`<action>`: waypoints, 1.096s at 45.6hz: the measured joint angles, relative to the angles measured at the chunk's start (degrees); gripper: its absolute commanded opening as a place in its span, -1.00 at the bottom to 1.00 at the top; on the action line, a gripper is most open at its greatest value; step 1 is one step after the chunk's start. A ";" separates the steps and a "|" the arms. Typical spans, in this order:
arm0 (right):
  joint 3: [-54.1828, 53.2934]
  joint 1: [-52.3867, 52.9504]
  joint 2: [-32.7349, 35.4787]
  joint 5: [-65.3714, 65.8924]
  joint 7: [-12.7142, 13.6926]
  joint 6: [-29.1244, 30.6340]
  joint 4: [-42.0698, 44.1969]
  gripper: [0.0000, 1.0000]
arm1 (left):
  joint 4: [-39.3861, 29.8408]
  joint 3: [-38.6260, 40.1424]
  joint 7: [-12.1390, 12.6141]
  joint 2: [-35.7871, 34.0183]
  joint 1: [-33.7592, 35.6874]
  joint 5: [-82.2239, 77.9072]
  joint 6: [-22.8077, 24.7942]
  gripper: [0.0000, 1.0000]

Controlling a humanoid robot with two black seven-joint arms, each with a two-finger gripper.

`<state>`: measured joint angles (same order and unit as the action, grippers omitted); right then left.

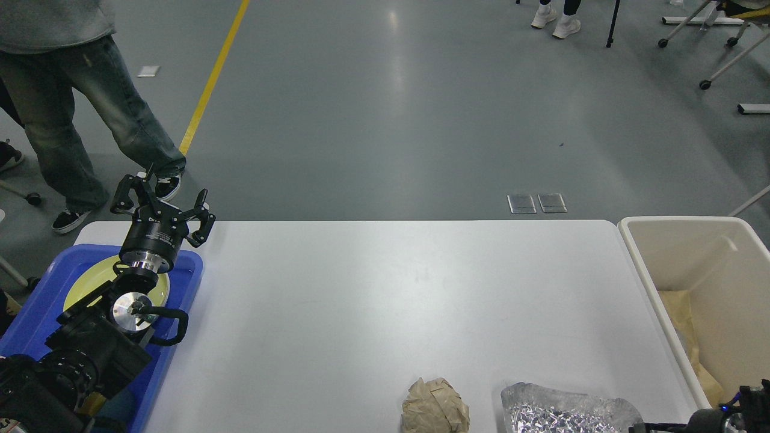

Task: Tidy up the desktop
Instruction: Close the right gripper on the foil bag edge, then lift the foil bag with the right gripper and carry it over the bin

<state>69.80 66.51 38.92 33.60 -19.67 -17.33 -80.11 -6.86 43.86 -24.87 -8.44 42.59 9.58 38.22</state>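
Grey polished floor (385,108) with a yellow painted line (213,78) is seen beyond the large white rectangular desktop (373,300), which fills the lower middle of the view; all places below are given relative to this desktop.

- Blue plastic tray (36,319): set at the desktop's left end, overhanging its near-left side. A pale yellow round plate (90,282) is lain inside it.
- Left gripper (163,201): raised over the desktop's far-left corner, above the tray's far edge. Its two black fingers are spread wide apart, and nothing is held between them.
- Crumpled brown paper ball (435,409): placed on the desktop at its near edge, right of centre.
- Crumpled silver foil sheet (565,412): laid on the desktop just right of the paper ball, also at the near edge.
- Beige plastic bin (668,264): stood against the desktop's right end; brown paper (686,325) is seen inside it.
- Right gripper: only part of the right arm (722,418) is shown off the desktop's near-right corner; a thin black finger is seen.
- Person in grey jeans (72,120): stood on the floor beyond the desktop's far-left corner.
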 measured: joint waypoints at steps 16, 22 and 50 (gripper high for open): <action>-0.02 -0.39 -0.05 -0.04 -0.03 -0.59 -0.67 -1.00 | 0.00 0.00 0.00 0.00 0.00 0.00 0.00 0.93; 0.05 0.53 0.68 -0.01 -0.03 -1.74 -0.58 -1.00 | 0.00 0.00 0.00 0.00 0.00 0.00 0.00 0.93; 0.77 40.91 -0.91 -0.58 -3.99 6.70 -1.53 -1.00 | 0.00 0.00 0.00 0.00 0.02 0.00 0.00 0.93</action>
<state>70.56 107.42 38.01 33.02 -23.65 -10.63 -81.64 -6.86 43.86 -24.87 -8.44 42.61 9.58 38.22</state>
